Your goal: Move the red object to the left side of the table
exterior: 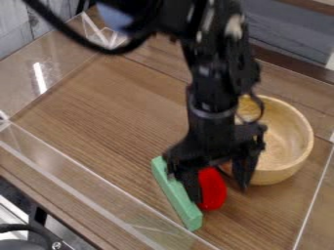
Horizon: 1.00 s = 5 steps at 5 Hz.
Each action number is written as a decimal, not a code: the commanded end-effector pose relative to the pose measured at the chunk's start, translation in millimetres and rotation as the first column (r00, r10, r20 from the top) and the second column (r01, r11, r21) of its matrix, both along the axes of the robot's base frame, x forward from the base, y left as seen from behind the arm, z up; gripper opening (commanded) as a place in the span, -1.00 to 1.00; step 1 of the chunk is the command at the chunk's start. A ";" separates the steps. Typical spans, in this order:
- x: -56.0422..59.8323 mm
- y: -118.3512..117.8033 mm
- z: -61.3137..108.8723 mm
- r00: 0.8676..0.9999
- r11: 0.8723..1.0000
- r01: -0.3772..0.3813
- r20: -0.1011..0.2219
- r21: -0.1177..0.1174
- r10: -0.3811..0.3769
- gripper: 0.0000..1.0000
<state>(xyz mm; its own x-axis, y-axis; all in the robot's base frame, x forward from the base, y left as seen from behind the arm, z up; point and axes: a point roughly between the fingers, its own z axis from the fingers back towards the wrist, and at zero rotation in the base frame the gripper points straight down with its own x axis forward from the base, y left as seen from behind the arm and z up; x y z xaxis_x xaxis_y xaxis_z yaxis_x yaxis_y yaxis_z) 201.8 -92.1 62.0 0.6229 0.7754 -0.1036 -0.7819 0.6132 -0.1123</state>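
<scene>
The red object (212, 188) is a small round red toy fruit lying near the front right of the table (92, 107). My gripper (210, 176) stands straight above it, open, with one dark finger on each side of the fruit. The left finger (177, 167) comes down between the fruit and a green block; the right finger (245, 168) sits between the fruit and a wooden bowl. The arm hides the fruit's top and leaves. I cannot tell whether the fingers touch the fruit.
A flat green rectangular block (174, 196) lies just left of the fruit. A wooden bowl (280, 137) stands to its right, partly behind the arm. Low clear acrylic walls (78, 181) edge the tabletop.
</scene>
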 end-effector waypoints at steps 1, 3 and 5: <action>4.0 6.0 8.6 0.985 0.986 -0.163 0.052 -0.033 0.165 1.00; 17.1 20.2 6.1 0.970 0.971 -0.237 0.040 -0.037 0.238 1.00; 31.6 26.0 1.3 0.969 0.969 -0.246 0.029 -0.029 0.247 1.00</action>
<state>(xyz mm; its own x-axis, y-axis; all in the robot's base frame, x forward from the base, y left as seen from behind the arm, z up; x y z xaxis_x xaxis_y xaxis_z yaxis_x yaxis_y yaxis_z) 224.6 -65.3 54.7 0.4164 0.9020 -0.1145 -0.9073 0.4041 -0.1163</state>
